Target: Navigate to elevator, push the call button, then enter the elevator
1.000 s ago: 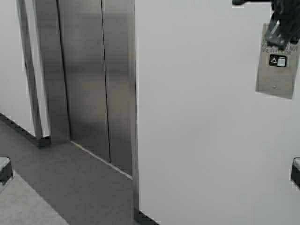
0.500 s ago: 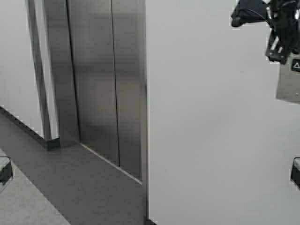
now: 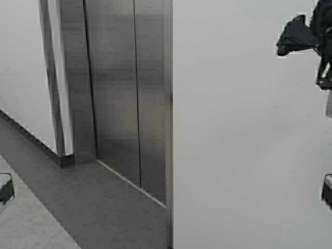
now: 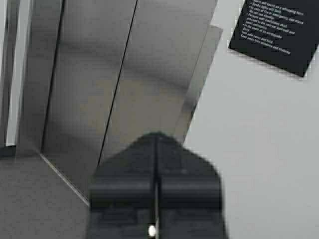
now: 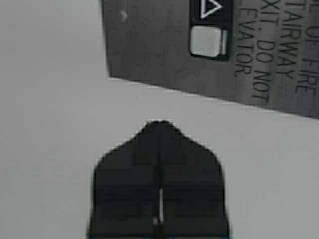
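Note:
The elevator has brushed steel two-leaf doors, shut, in a steel frame at the left-centre of the high view; it also shows in the left wrist view. The call button is a pale square under a white triangle on a grey metal plate with engraved words. Only a sliver of the plate shows at the high view's right edge. My right gripper is raised at the wall beside the plate; in the right wrist view it is shut and empty, a little off the plate's edge. My left gripper is shut, pointing at the doors.
A white wall fills the right of the high view, close ahead. Dark grey floor runs to the door sill. A white pillar stands left of the doors. A black notice hangs on the wall by the door frame.
The robot has moved: the whole scene has shifted right in the high view, and the call plate has slid almost out at the right edge. The right gripper sits lower in view.

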Available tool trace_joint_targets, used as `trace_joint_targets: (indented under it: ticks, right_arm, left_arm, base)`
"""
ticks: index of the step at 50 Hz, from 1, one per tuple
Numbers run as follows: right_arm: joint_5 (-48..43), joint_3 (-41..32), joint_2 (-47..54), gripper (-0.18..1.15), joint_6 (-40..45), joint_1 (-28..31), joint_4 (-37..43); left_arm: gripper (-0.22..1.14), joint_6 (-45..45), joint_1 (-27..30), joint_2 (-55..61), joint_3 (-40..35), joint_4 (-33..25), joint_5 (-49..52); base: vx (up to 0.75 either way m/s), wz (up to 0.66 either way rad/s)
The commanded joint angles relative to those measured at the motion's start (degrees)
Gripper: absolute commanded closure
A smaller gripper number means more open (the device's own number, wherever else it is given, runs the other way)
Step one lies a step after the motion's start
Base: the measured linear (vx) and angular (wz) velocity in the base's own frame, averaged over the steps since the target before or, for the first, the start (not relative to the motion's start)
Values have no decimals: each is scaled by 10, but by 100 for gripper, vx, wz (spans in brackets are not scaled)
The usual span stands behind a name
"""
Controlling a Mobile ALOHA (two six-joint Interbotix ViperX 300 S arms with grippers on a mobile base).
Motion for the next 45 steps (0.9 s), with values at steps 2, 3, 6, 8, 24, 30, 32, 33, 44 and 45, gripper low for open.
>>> trace_joint_targets:
  ticks: [2,3,6,8,24,30,32,33,44,45]
  right_arm:
    - [4,-15,0,91,18,-9,-30]
    - [4,-17,3,91,18,-11,-31]
    - [4,-21,12,91,18,-18,-35]
    - [4,-25,19,91,19,-23,-38]
    - [3,-69,72,91,21,-47,-86]
    - [3,-93,85,91,18,-57,-94]
    - [3,-99,88,91,18,-61,-97]
    - [3,-102,89,91,18,-62,-98]
    - [-3,-112,97,91,15,-79,-104]
    - [-4,-113,98,91,15,-82,-105]
  left_arm:
    - [89,2,-1,4,-4,0,-2]
    - [89,2,-1,4,-4,-1,-2]
    - [89,3,-1,4,-4,-1,-3]
    - [89,3,-1,4,-3,0,-2]
    - [89,9,-1,6,1,-1,-2]
    - [89,14,-1,9,1,0,-2]
    - [89,16,-1,10,1,-1,-2]
    - [89,16,-1,9,1,-1,-3]
    - [89,17,-1,10,2,0,-2]
    - [89,17,-1,10,2,0,-2]
  base:
    - [5,3]
    - [4,3]
    - [4,3]
    - [3,2]
    - [2,0]
    - [1,0]
    - [0,0]
    - [0,0]
    - [0,0]
    - [0,0]
